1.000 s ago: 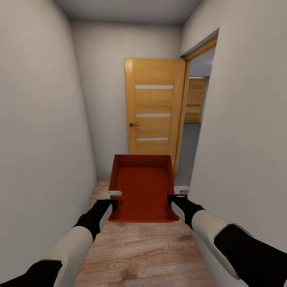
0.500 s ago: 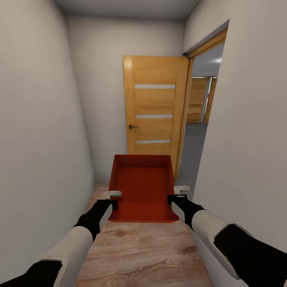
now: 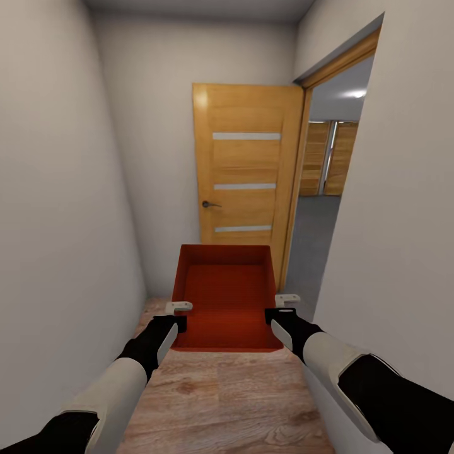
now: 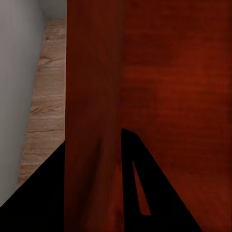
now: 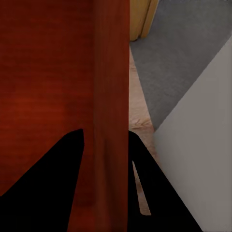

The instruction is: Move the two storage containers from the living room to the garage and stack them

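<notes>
1. In a narrow white-walled hallway, I carry one storage container (image 3: pixel 226 296) level above the wood plank floor (image 3: pixel 221 403)
2. My left gripper (image 3: pixel 178 313) pinches its left wall; my right gripper (image 3: pixel 280 308) pinches its right wall
3. Ahead stands an open wooden door (image 3: pixel 246 170); grey flooring (image 3: pixel 315 239) lies through the doorway on the right

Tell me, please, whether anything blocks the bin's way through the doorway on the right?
Nothing visible does. The bin, held by the left claw and right claw, faces the open wooden door; the doorway beside it shows bare grey floor.
</notes>
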Motion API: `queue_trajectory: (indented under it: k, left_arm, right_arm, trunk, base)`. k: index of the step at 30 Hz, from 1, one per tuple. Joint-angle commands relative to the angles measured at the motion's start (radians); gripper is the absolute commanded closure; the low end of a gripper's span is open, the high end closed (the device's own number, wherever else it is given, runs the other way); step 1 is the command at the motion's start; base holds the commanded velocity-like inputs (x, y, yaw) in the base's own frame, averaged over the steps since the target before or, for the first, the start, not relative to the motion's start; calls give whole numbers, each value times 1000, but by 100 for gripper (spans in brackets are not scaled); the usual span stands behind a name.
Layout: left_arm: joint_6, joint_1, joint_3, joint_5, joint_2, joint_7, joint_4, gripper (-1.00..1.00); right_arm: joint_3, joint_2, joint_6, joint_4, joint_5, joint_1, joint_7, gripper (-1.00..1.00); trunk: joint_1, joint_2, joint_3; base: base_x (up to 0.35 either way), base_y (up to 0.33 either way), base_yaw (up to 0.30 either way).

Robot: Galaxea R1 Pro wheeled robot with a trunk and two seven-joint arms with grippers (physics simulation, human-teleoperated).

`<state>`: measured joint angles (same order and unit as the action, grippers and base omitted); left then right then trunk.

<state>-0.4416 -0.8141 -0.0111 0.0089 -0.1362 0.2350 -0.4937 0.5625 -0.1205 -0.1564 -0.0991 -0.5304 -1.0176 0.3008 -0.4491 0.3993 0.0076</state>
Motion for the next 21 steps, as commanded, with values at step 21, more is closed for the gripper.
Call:
queue_trajectory:
  k: [21]
  left_arm:
    - [-2, 0, -1, 31, 0, 4, 1, 100]
  right_arm:
    - [76, 1, 81, -2, 21, -1, 97, 100]
  trunk:
    - [-1, 1, 0]
  base:
    - [322, 0, 0]
